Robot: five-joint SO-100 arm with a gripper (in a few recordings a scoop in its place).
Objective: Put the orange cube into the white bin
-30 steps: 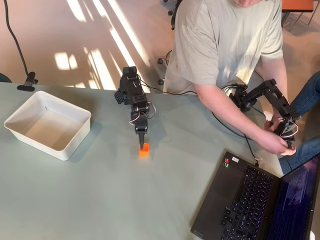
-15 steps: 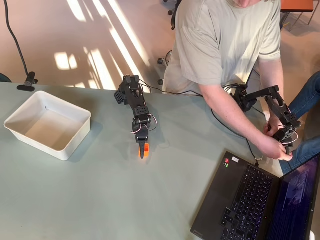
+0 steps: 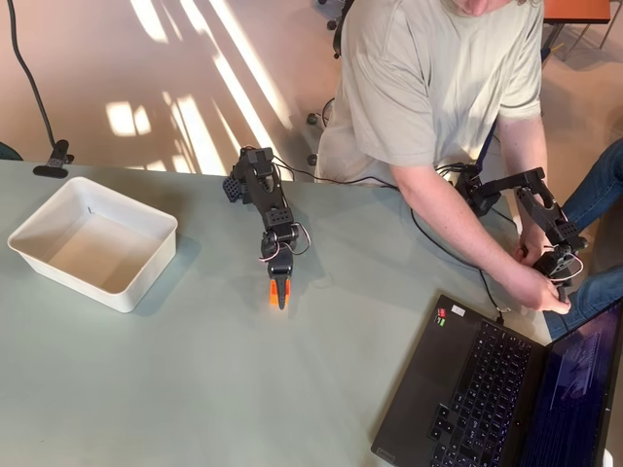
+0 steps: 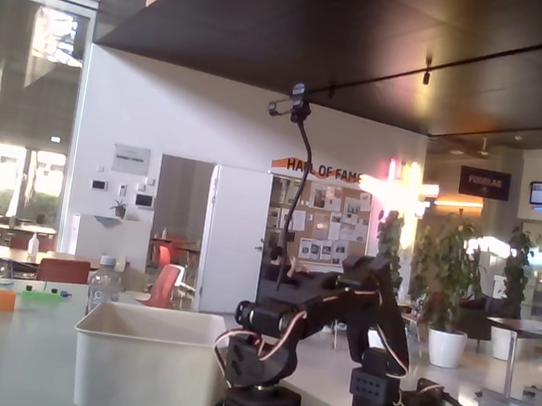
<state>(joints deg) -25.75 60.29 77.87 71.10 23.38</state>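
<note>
Grasp step: hand [image 3: 280, 295] down over the orange cube [image 3: 274, 291] on the counter [image 3: 195, 389], grip unclear from here. Next, lift and swing over to the white bin [image 3: 29, 230].

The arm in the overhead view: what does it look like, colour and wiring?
The arm is all black, built of blocky servo segments, ending in a slim two-finger gripper. Thin red and white wires loop beside the wrist. In the fixed view the same black body shows exposed cable loops.

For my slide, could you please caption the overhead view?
Gripper lowered over the orange cube, white bin waiting empty at left.
</note>
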